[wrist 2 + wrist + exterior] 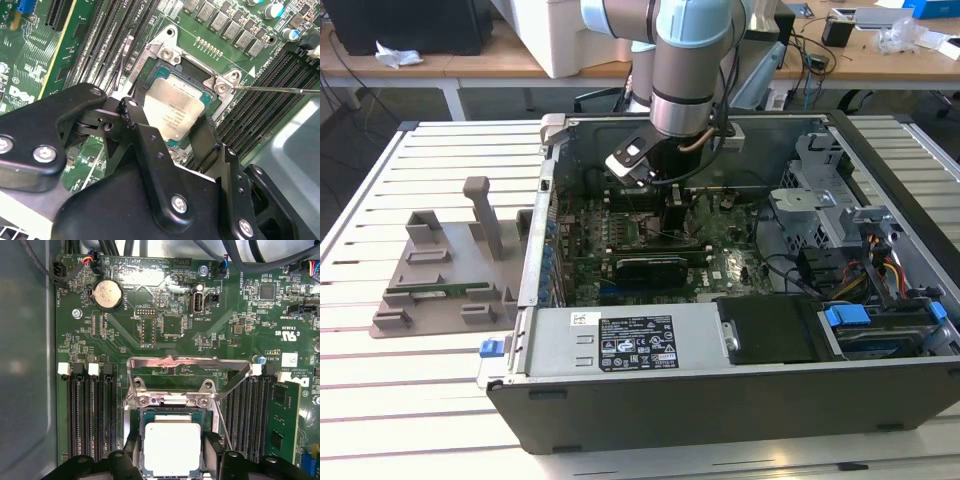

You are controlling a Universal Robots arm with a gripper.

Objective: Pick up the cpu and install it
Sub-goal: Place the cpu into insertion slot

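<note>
The cpu, a flat square chip with a shiny silver top, lies level within the motherboard socket, whose metal load plate is swung open. In the second wrist view the cpu shows between two black fingers. My gripper is straight over the socket, its fingers parted on two opposite sides of the chip. In the exterior view the gripper reaches down into the open computer case over the board.
Black memory slots run along both sides of the socket. A thin steel lever sticks out beside it. A coin battery sits further along the board. A grey fixture stands outside the case at the exterior view's left.
</note>
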